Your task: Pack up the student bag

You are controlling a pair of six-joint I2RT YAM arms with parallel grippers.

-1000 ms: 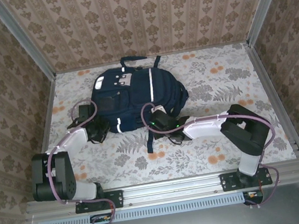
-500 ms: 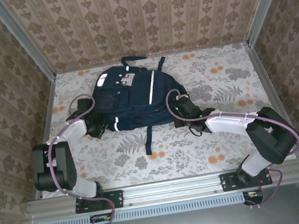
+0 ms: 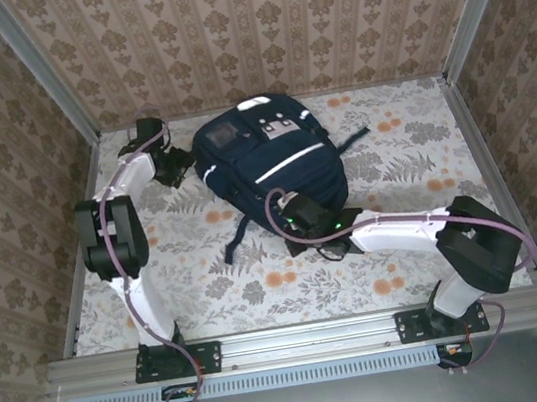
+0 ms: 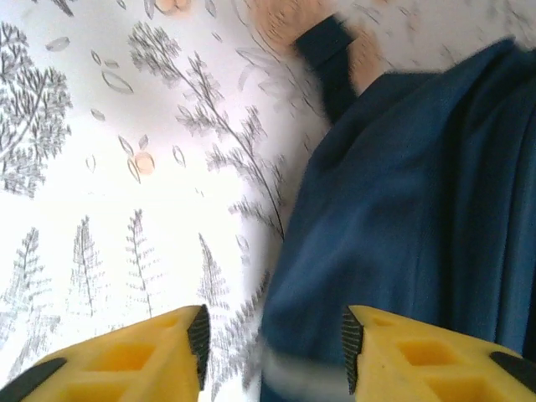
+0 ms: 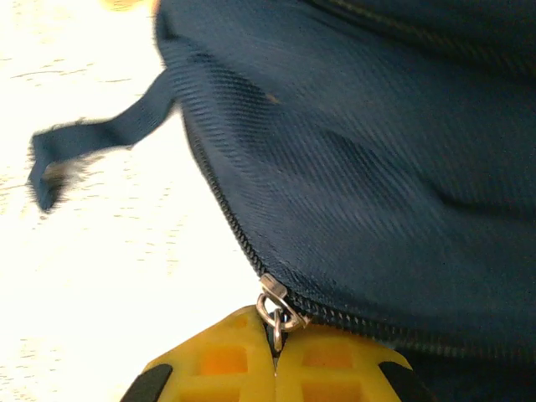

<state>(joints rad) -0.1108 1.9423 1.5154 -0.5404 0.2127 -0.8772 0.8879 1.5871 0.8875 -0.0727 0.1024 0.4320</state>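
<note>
Navy student bag (image 3: 273, 160); right tool (image 5: 275, 345) pinches its zipper pull (image 5: 274, 311); left tool (image 4: 272, 342) spread beside it.

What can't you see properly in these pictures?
Inside the bag: top view, its blue fabric covers it.
The zip pull: right wrist view, its end is pinched inside the shut right fingers.
The bag's edge between the open left fingers: left wrist view, blurred; touching or not, I cannot tell.
The strap end: right wrist view, blurred.
</note>
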